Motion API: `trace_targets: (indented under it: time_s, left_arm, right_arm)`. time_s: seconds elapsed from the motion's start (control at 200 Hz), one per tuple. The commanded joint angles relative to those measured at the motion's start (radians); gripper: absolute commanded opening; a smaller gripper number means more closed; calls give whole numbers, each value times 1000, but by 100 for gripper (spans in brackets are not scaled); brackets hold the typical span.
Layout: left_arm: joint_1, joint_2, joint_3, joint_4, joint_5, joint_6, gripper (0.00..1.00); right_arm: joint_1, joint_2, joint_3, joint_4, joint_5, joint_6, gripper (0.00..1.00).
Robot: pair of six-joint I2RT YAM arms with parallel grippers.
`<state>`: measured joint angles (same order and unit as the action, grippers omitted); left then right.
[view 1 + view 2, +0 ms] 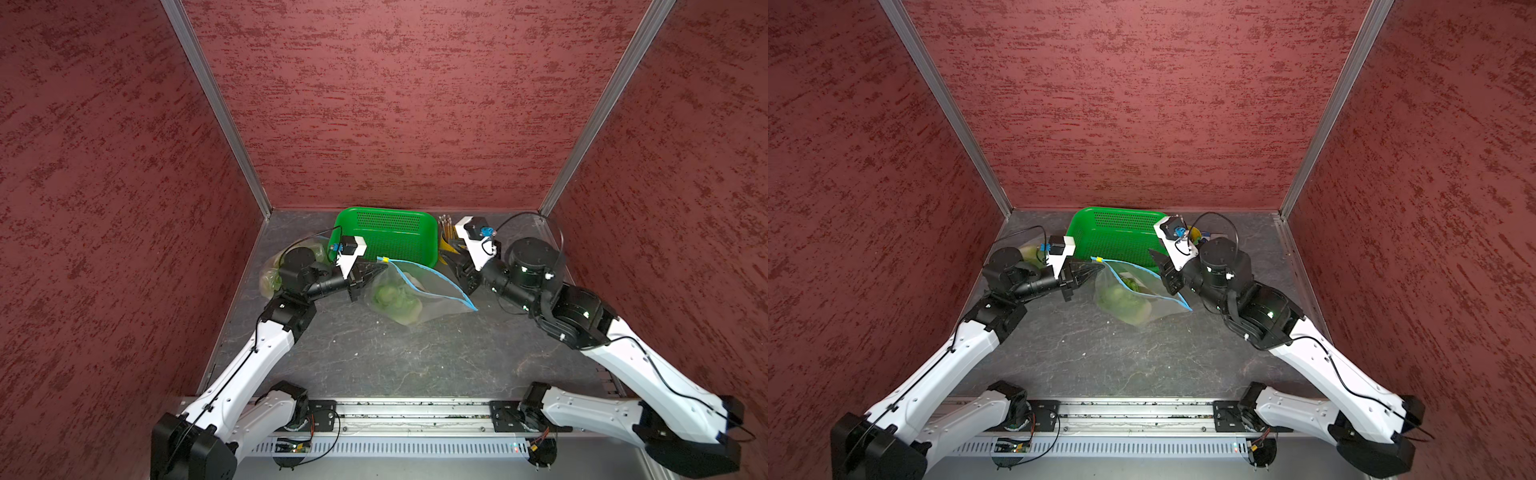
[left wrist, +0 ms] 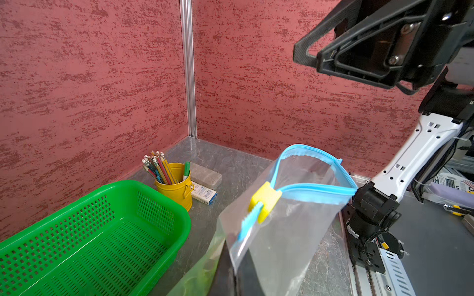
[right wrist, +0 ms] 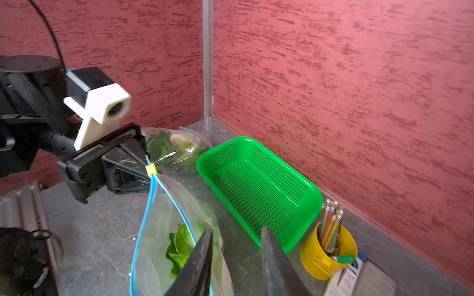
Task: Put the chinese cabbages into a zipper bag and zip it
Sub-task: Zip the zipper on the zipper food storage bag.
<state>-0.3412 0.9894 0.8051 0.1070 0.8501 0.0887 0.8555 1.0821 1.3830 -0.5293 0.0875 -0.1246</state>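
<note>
Crinkled light-green chinese cabbages (image 1: 392, 301) (image 1: 1121, 301) (image 3: 180, 246) lie bunched together inside a clear zipper bag (image 1: 432, 291) (image 1: 1158, 309) (image 2: 295, 230) (image 3: 154, 243). How many heads are in the bag cannot be told through the plastic. The bag rests on the grey marbled table (image 1: 395, 357) between the two arms, in front of a green basket (image 1: 345, 220) (image 3: 202, 164).

The bag's blue-edged mouth gapes open. Its yellow slider (image 1: 385, 259) (image 1: 1099, 259) (image 2: 265, 200) (image 3: 150, 169) sits at the end of the mouth nearest the left arm. The left gripper (image 1: 380, 270) (image 1: 1098, 269) (image 3: 146, 169) is pinched closed on the bag's corner right beside that slider, holding that end up off the table. The cabbages lie just below and beyond its fingertips.

The right gripper (image 2: 307, 56) (image 3: 237, 229) stands at the opposite end of the bag's mouth, raised above it, with its jaws apart and nothing between them. In the right wrist view, one dark finger crosses in front of the cabbages and the bag. The left wrist view shows that gripper clear of the plastic.

Behind the left arm lies a second bag (image 1: 270, 276) (image 3: 177, 148) holding greens. A yellow pencil cup (image 2: 177, 189) (image 3: 325, 258) stands just beside the basket's far end.
</note>
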Motion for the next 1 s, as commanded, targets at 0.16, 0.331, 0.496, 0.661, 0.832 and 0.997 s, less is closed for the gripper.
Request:
trace_targets:
  time_s: [0.16, 0.331, 0.496, 0.661, 0.832, 0.997]
  left_arm:
    - [-35, -9, 100, -196, -62, 90, 0]
    - [-44, 3, 130, -231, -70, 98, 0]
    - [-50, 7, 135, -230, -80, 99, 0]
    - [-57, 11, 126, -217, -88, 92, 0]
    - [-62, 7, 127, -231, -99, 98, 0]
    - [-64, -17, 129, -260, -119, 112, 0]
  right_arm:
    - [11, 225, 198, -106, -230, -66, 35]
    - [22, 246, 217, -84, -286, -76, 35]
    - [25, 292, 255, -97, -325, -92, 36]
    - [26, 348, 298, -111, -342, -119, 36]
    - [27, 358, 300, -97, -376, -127, 36]
    - [26, 363, 301, -92, -375, -126, 33]
